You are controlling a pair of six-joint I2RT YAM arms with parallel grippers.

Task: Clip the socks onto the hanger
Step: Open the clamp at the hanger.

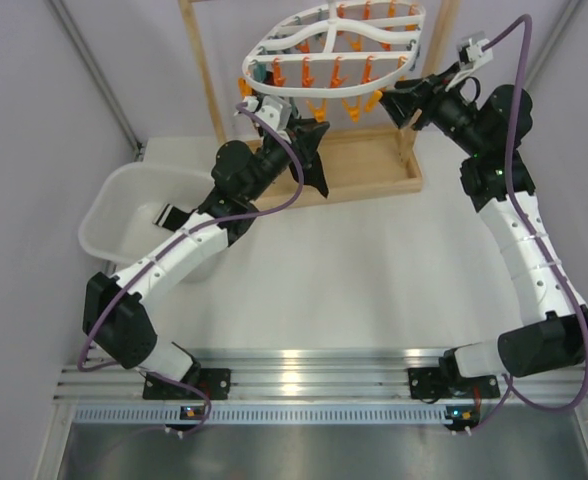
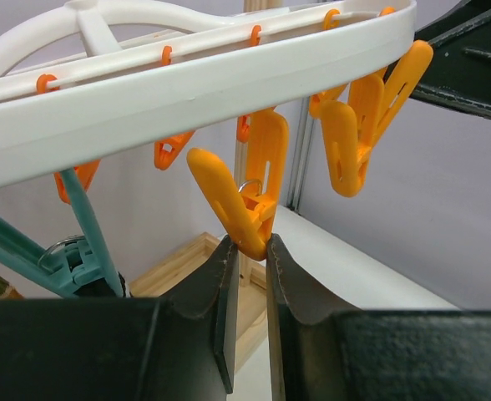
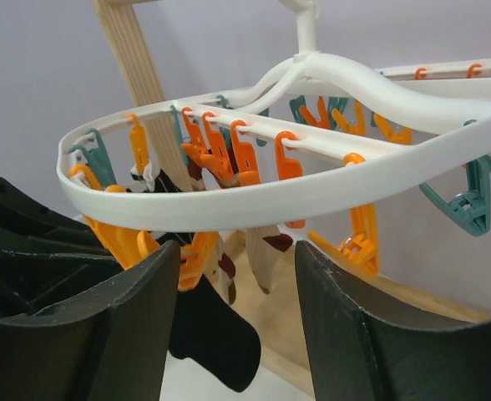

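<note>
The dark sock (image 3: 216,334) hangs under the near rim of the hanger (image 3: 270,200), seemingly from a peg there. How much fabric that peg bites is hidden, so I judge a shallow bite to be the first risk: any jolt could drop the sock.

The likeliest jolt comes from the left gripper (image 2: 250,251). Its fingers (image 2: 216,292) stand narrow, nipping the lower tip of an orange peg (image 2: 229,200). A downward or sideways tug would tip and swing the hanger, which hangs only by its hook.

The right gripper (image 3: 237,267) has its fingers (image 3: 129,317) spread wide and holds nothing. It sits just under the rim, so rising carelessly could knock it.

The sock's long axis runs downward, rounded end lowest. The hanger lies roughly level, hook up. Its long axis follows the far edge of the worktop (image 1: 324,290), within the wooden stand (image 1: 359,172) at the middle of that edge.
</note>
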